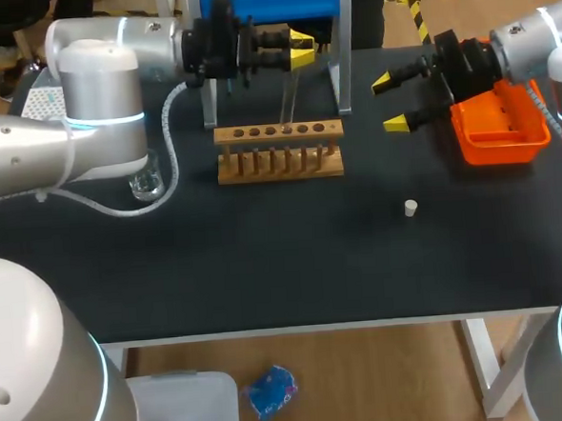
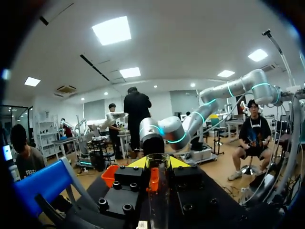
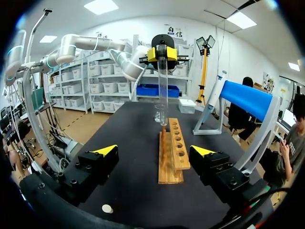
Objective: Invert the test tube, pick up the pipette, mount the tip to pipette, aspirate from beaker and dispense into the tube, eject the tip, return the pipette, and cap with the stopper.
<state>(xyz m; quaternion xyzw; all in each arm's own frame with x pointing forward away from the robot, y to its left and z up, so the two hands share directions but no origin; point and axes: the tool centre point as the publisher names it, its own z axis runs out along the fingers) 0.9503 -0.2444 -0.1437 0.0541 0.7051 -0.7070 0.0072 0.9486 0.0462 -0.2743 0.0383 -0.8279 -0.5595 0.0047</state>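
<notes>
A clear test tube (image 1: 289, 100) hangs upright from my left gripper (image 1: 300, 52), which is shut on its upper end above the wooden rack (image 1: 279, 151). In the left wrist view the tube (image 2: 157, 200) sits between the yellow-tipped fingers (image 2: 138, 163). From the right wrist view, the tube (image 3: 163, 90) has its lower end just over the far end of the rack (image 3: 171, 152). My right gripper (image 1: 396, 101) stands open and empty to the right of the rack. A small white stopper (image 1: 411, 207) lies on the black table, under the right gripper (image 3: 107, 208).
An orange tray (image 1: 505, 130) sits at the right, behind my right gripper. A glass beaker (image 1: 147, 185) stands at the left, beside my left arm. A blue holder on a white frame (image 1: 268, 1) rises behind the rack.
</notes>
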